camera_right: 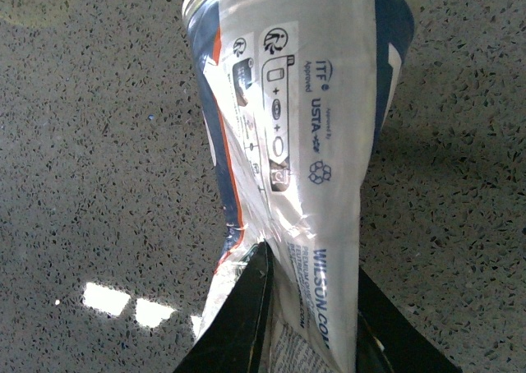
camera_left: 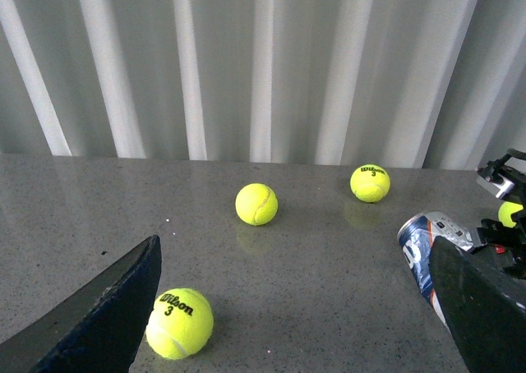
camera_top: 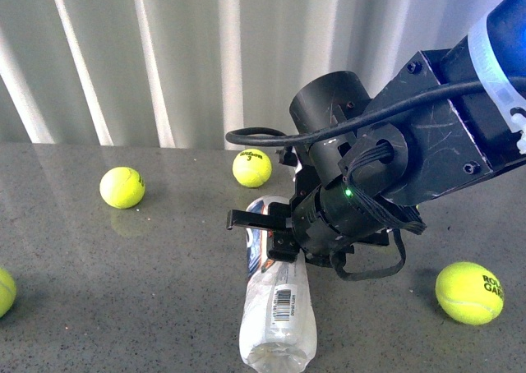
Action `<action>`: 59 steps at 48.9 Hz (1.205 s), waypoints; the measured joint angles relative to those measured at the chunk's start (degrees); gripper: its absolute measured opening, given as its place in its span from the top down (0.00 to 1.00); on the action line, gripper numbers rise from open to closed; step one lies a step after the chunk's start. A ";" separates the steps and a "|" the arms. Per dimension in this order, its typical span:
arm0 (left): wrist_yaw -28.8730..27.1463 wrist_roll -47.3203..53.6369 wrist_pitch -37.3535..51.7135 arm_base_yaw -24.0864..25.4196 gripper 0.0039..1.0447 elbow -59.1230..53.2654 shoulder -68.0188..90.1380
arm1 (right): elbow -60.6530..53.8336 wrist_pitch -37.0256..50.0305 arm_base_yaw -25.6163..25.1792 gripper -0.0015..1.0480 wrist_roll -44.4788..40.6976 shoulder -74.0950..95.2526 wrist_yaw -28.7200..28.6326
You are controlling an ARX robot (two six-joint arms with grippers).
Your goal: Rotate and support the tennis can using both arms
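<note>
Front view: can (camera_top: 278,307) in right gripper (camera_top: 261,233)

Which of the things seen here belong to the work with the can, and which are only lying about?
For the job:
can, lying on the table
right arm, jaws pinching the can
left jaws, open and empty

Lying about:
five balls
</note>
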 joint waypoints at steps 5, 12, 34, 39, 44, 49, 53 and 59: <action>0.00 0.00 0.00 0.00 0.06 0.00 0.00 | -0.22 -0.02 -0.04 0.91 0.07 -0.44 0.00; 0.00 0.00 0.00 0.00 0.06 0.00 0.00 | -0.74 -0.02 0.07 0.94 0.00 -1.20 0.17; 0.00 0.00 0.00 0.00 0.06 0.00 0.00 | -7.13 1.09 1.70 0.95 -18.21 -17.92 10.27; 0.00 0.00 0.00 0.00 0.06 0.00 0.00 | -13.05 8.52 4.44 0.95 -35.08 -24.57 16.26; 0.00 0.00 0.00 0.00 0.06 0.00 0.00 | -19.54 14.60 6.91 0.95 -51.95 -26.12 17.49; 0.00 0.00 0.00 0.00 0.06 0.00 0.00 | -25.03 20.11 8.63 0.95 -65.92 -25.53 18.88; -0.04 0.00 0.00 0.00 0.06 0.00 -0.07 | -28.68 24.94 9.68 0.95 -76.02 -24.57 21.05; 0.07 0.00 0.00 0.00 0.06 0.00 0.00 | -31.69 32.50 11.23 0.95 -86.90 -22.05 20.76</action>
